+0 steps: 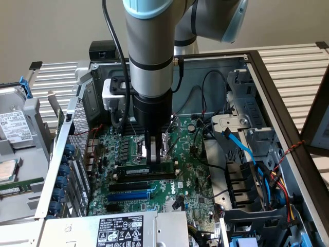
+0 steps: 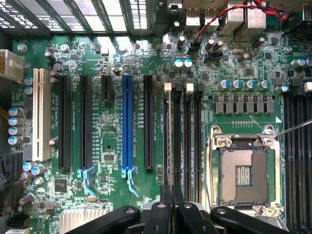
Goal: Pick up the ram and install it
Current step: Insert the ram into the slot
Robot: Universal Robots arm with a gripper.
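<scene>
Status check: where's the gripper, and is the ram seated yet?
Gripper down inside the case, fingers closed on the ram. Ram at the memory slots beside the CPU socket; seating unclear. No obstruction seen.

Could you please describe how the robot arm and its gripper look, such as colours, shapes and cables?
The arm is a thick grey cylinder with a light blue joint cap and a black ring. A black cable runs down beside it to a white box on the wrist. The gripper is black, with narrow fingers.

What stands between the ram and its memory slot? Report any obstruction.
Nothing visible. The end effector grips the ram edge-on, in line with the memory slots beside the CPU socket. No cable or part crosses between ram and slot.
</scene>
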